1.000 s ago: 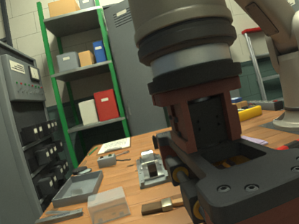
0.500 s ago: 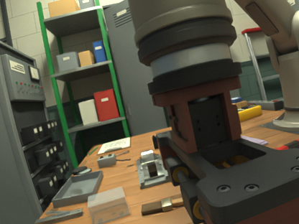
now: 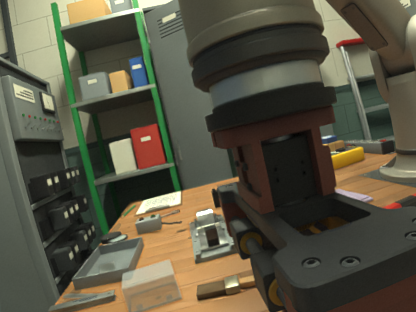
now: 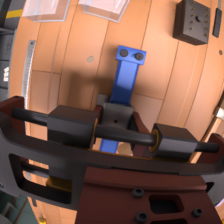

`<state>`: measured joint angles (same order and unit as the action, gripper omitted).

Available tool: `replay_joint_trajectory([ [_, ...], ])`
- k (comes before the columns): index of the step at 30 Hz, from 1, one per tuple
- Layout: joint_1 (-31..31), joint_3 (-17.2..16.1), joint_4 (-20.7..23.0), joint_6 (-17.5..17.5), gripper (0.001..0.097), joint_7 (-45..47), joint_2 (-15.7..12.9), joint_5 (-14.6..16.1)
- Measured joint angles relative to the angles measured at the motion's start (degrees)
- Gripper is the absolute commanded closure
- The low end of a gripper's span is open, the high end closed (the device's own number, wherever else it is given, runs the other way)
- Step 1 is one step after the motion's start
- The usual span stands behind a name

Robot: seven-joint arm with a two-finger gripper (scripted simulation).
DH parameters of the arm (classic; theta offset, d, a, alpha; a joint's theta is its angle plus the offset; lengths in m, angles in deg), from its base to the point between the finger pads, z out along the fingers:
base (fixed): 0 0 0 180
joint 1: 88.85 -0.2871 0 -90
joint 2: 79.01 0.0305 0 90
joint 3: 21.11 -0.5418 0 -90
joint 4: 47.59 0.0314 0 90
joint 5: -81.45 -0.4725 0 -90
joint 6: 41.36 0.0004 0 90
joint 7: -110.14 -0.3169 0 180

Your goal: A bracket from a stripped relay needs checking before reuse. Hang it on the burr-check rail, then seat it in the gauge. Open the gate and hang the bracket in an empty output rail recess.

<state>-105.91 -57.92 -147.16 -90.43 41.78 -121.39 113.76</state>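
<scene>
The grey bracket is partly hidden behind my gripper's guide rod, and my gripper is closed on it above the wooden bench. Below it a blue bar with two dark screw heads at its far end lies on the bench, its near end covered by my gripper. From the second side camera my gripper's body fills the right half of the picture and hides the bracket. A grey metal fixture with a dark slot stands on the bench to its left.
The bench's left edge meets a grey cabinet of small drawers. A grey tray, a clear box and a steel ruler lie near it. A dark socket block with pins sits to the far right. Green shelving stands behind.
</scene>
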Motion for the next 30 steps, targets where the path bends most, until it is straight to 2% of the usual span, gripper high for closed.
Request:
replay_joint_trajectory([
  [5, 0.0, 0.0, 0.0, 0.0, 0.0956, 0.0, 0.0, 0.0],
  [27, 0.0, 0.0, 0.0, 0.0, 0.0516, 0.0, 0.0, 0.0],
  [30, 0.0, 0.0, 0.0, 0.0, 0.0506, 0.0, 0.0, 0.0],
])
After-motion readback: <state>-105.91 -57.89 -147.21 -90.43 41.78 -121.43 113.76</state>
